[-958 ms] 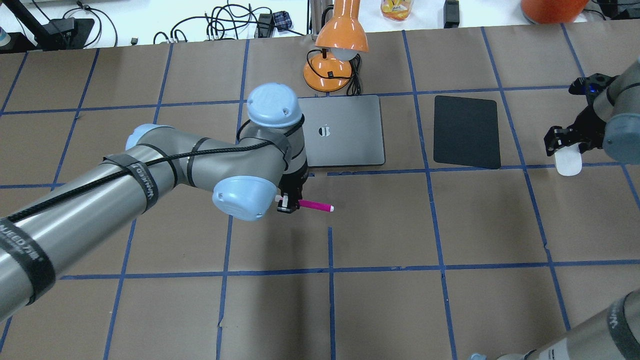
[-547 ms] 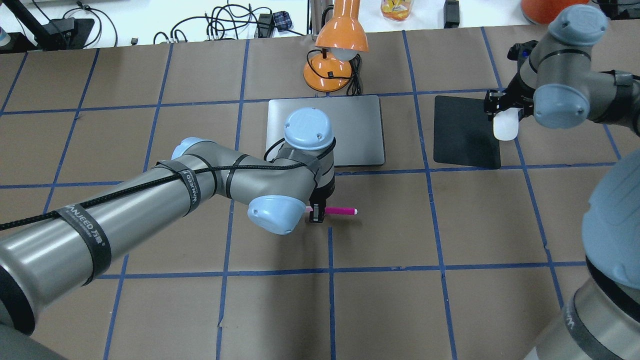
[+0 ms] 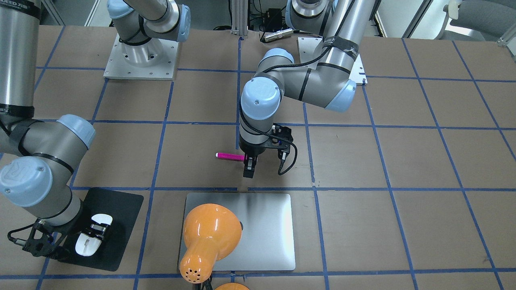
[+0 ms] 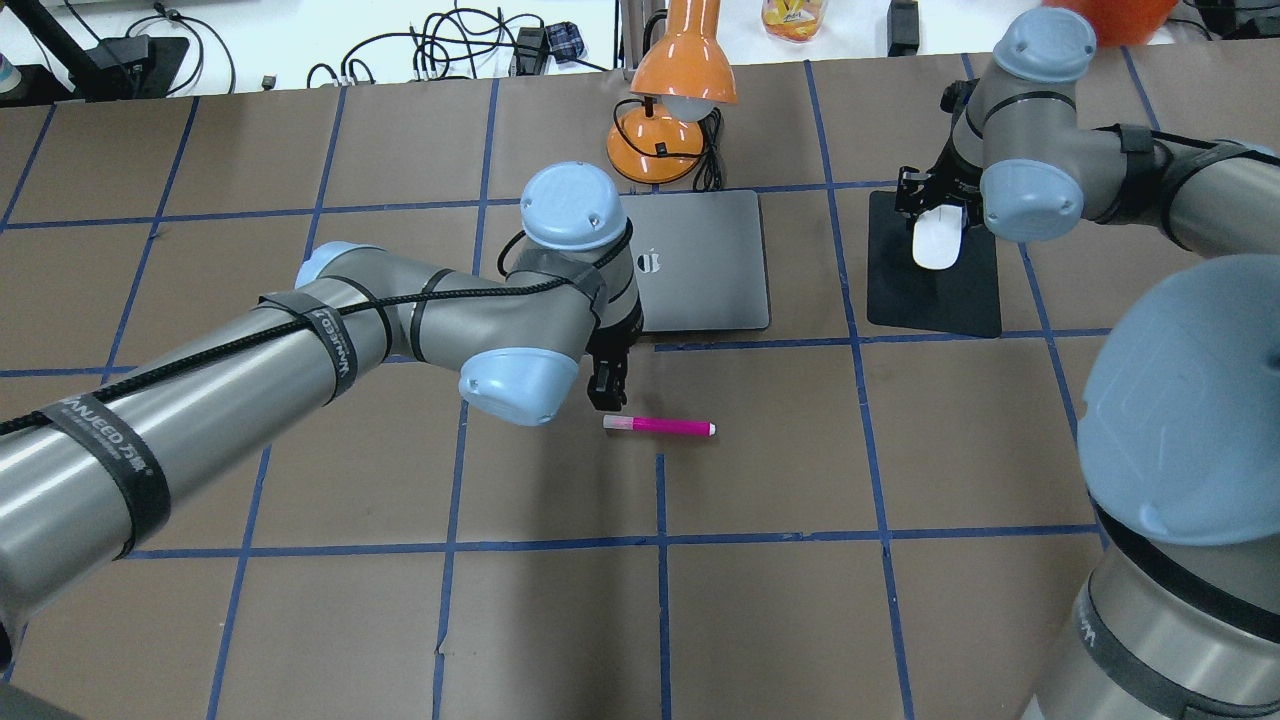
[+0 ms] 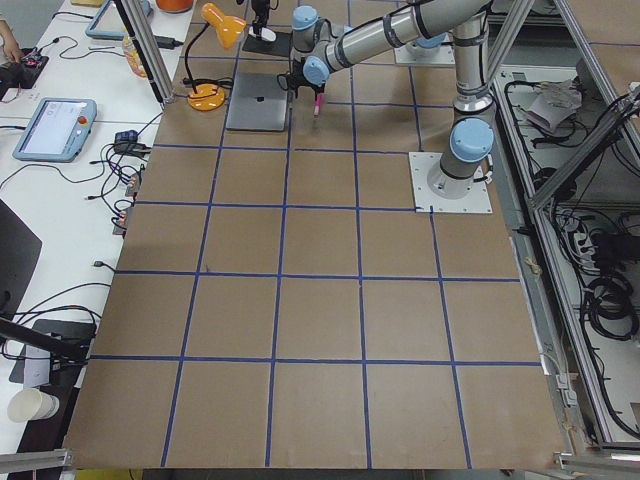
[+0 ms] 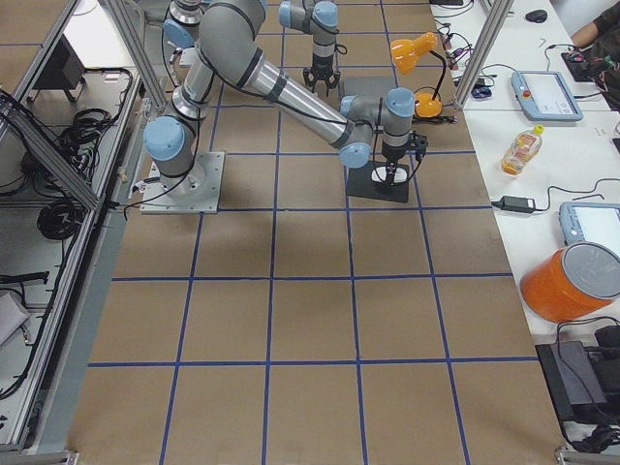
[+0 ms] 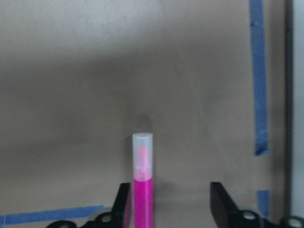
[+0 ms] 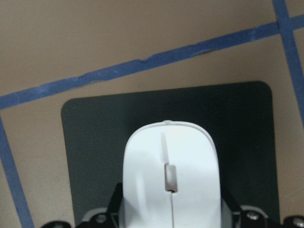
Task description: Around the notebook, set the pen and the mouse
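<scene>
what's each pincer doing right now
left pincer: open, holding nothing
right pincer: closed on the mouse

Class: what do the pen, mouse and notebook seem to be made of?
The pen: likely plastic, glossy pink, translucent pale end. The mouse: probably smooth white plastic, soft sheen. The notebook: apparently metal, satin silver-grey, light streaking across it.

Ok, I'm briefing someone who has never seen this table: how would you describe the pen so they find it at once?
Find the big grey notebook by the orange lamp. On the brown table just on the robot's side of it, right by the left tool, lies the pen. It is the only bright pink thing, a slim stick with a pale end.
</scene>
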{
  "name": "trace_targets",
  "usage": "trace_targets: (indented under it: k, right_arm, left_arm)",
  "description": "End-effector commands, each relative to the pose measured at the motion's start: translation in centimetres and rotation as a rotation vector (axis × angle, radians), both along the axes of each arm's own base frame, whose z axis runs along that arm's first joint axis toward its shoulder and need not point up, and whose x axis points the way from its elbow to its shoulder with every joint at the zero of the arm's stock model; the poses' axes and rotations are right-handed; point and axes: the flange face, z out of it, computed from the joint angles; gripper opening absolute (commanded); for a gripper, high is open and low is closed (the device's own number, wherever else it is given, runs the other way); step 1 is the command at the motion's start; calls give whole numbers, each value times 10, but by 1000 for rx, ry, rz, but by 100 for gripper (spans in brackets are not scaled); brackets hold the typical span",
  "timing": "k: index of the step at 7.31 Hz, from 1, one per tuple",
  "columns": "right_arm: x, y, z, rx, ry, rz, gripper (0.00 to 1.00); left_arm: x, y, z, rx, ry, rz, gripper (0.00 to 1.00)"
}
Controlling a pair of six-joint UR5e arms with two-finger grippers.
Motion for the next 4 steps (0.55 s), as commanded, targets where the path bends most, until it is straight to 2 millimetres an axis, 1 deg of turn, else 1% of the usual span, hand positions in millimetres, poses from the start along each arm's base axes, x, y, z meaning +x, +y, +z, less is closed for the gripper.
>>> trace_targets:
  k: [1,2,3,4]
  right_arm:
    - [2,4,-6,23,1,-9,69]
    - [3,9,-11,34,0,-9,91]
    - [1,9,-9,32,6,-11,100]
    - [0,11,-2,38,7,-6,100]
  left_arm:
    - [24,-16,59,-4,10,-261,100]
    - [40,-14,87,30,7,-537,100]
    - [66,-14,124,46,16,-670,100]
    - [90,-15,159,49,24,-846,100]
